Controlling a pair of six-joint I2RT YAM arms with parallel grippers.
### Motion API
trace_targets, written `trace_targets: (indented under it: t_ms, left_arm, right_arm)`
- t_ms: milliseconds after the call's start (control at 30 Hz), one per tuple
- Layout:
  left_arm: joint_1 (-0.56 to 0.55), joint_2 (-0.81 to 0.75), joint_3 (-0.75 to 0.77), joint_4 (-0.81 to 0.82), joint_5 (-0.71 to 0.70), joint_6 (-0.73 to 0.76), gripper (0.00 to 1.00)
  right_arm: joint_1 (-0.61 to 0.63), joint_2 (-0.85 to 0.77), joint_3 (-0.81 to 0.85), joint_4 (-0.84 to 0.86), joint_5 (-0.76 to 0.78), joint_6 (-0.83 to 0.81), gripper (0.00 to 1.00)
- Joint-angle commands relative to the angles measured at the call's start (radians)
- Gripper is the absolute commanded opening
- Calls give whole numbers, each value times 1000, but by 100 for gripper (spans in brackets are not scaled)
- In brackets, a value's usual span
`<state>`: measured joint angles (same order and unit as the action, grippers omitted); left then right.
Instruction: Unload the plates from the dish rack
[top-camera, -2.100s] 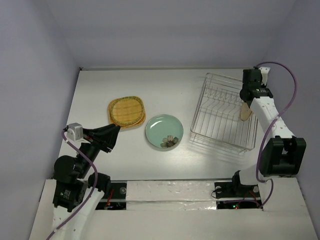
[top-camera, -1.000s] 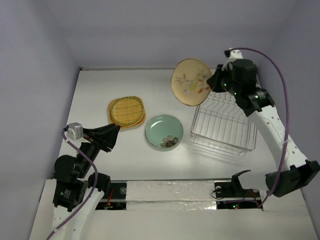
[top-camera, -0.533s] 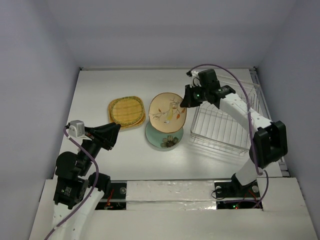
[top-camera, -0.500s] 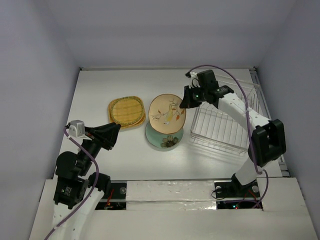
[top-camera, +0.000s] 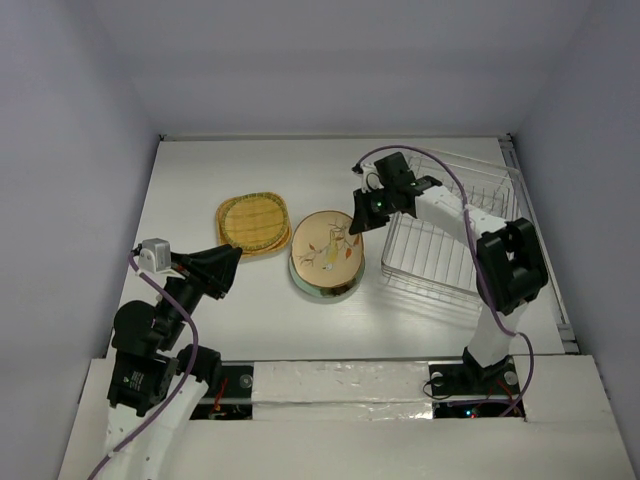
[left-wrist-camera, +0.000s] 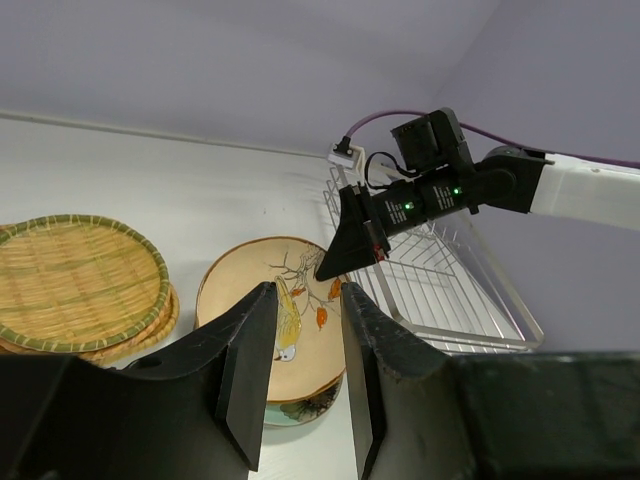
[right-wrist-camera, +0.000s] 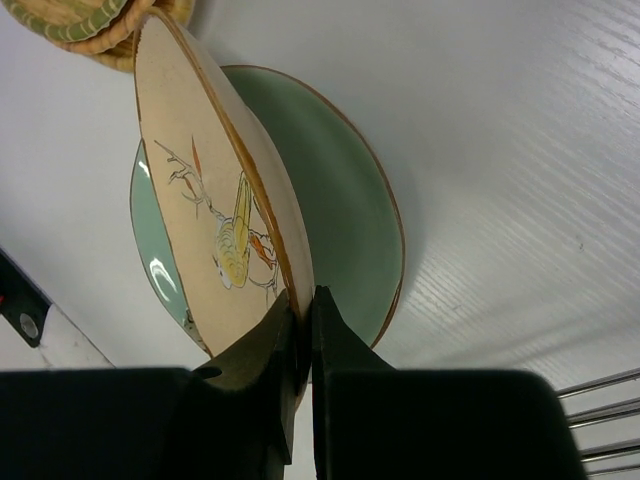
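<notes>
Beige floral plate (top-camera: 325, 250) is clear of the dish rack (top-camera: 432, 255). It's held over the green plate (right-wrist-camera: 345, 200) at mid-table, just left of the rack. Right gripper (top-camera: 358, 222) is clamped on the rim at the rack-side edge. The right wrist view shows the fingers (right-wrist-camera: 262, 365) pinching that rim, one on each face.

Orientation:
- Plate is round, so no real long axis.
- It's tilted, not flat. The gripped edge is the high side.
- The slope runs down to the opposite edge, which points toward the woven plates (top-camera: 254, 222).
- Painted face is up, turned toward your left arm's side.

View differences:
- Top view makes it look nearly flat on the green plate.
- Right wrist view shows it close to edge-on, with a wedge of gap above the green plate on the gripper side.
- Left wrist view shows you the painted face (bird and branch). The right gripper's tip is at the rim and the rack is behind it.
- Whether the low edge touches the green plate, can't tell from any view.

Woven plates are stacked on the table (top-camera: 200, 170), just left of the green plate. Can't tell if they touch it.

Left gripper (top-camera: 228, 268) hovers over the near-left of the table, jaws parted, nothing in them, pointing toward the plates.
</notes>
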<state>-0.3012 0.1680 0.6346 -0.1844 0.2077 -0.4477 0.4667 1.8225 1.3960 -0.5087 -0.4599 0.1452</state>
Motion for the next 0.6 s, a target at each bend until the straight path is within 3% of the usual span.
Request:
trace_targets:
  t_ms: [0,100,200,233,433,567]
  left_arm:
    - [-6,16,5,40,-2,0,29]
    - [-6,16,4,40,-4,-2,29]
    - [-6,15,2,40,-2,-2,29]
    - [-6,16,2,42,-1,-2,29]
    - [4,15,2,42,1,-2,29]
    - [4,18,2,42,-1,-2,29]
  right_arm:
    - [10,6,46,32,-45,-22,4]
    - [10,29,44,-7,33,-33,24]
    - [10,46,47,-45,107,-47,38]
    - [10,49,47,-53,118,-50,48]
    - [39,40,49,-85,188,-62,71]
    - [64,8,35,-91,251,-58,80]
